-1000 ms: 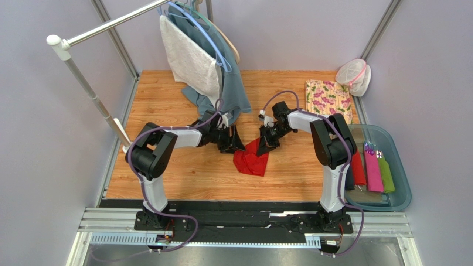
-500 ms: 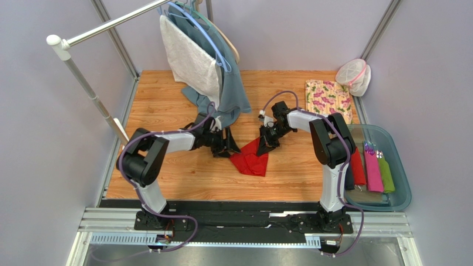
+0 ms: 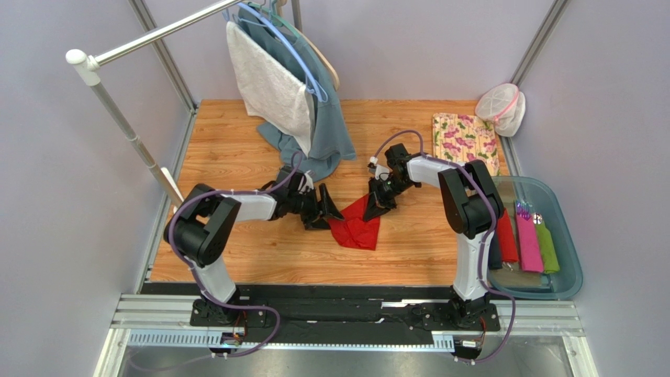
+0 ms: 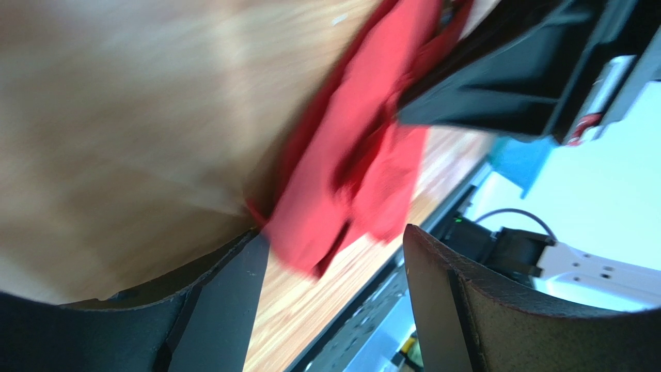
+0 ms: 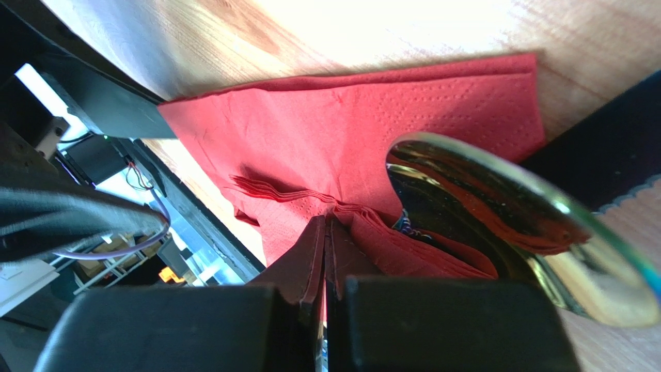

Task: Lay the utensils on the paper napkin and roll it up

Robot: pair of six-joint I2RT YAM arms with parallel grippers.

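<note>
The paper napkin lies crumpled at the middle of the surface, red and partly folded. Since a second ago the left arm has drawn its elbow back toward 7 o'clock. The left hand has slid nearer, fingers spreading, and now stands released at the napkin's 10 o'clock edge, gripping nothing. The right hand, unmoved at 1 o'clock, is clenched on a napkin fold. A spoon sits just beside its fingers, over the napkin.

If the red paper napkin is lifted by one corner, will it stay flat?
Probably floppy: the paper napkin bunches into folds where the right fingers pinch it. It looks thin, so it would likely drape. Its dotted paper texture suggests a hard pull could tear it.
</note>
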